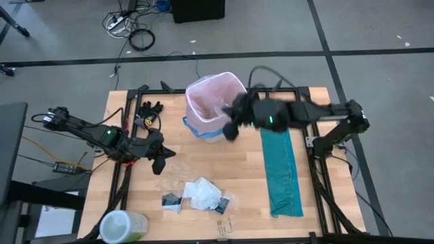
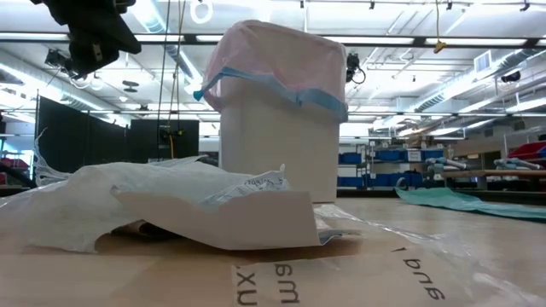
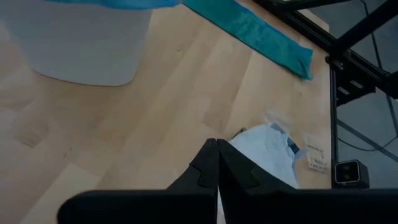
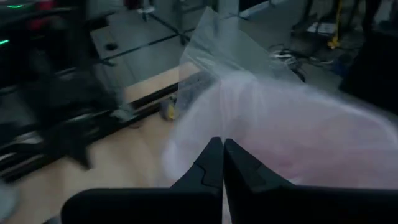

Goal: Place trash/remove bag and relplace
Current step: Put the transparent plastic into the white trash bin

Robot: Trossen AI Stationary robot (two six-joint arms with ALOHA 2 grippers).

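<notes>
The white bin (image 1: 203,125) stands at the table's far middle, lined with the pink bag (image 1: 213,95), whose blue band (image 2: 273,85) hangs around the bin's outside. The trash (image 1: 200,194), crumpled white paper and small packets, lies on the table nearer the front; the low view shows it close up (image 2: 171,200). My right gripper (image 1: 230,127) hovers high at the bin's near right rim, shut (image 4: 222,155) on a thin clear plastic scrap (image 4: 211,56). My left gripper (image 1: 160,161) is shut and bare (image 3: 217,165), above the table left of the trash. My right gripper pinches the clear plastic scrap by its lower edge (image 4: 219,134) between its two shut fingertips. The fingers point roughly level toward the table's left. The scrap stands up from the fingertips, lifted clear, with the pink bag behind it. Which layers it has I cannot tell.
A folded teal-green bag (image 1: 281,173) lies along the table's right side. A tub with a whitish lid (image 1: 122,226) stands at the near left corner. Black gloves (image 1: 150,108) lie far left. Bare wood lies between the bin and the trash.
</notes>
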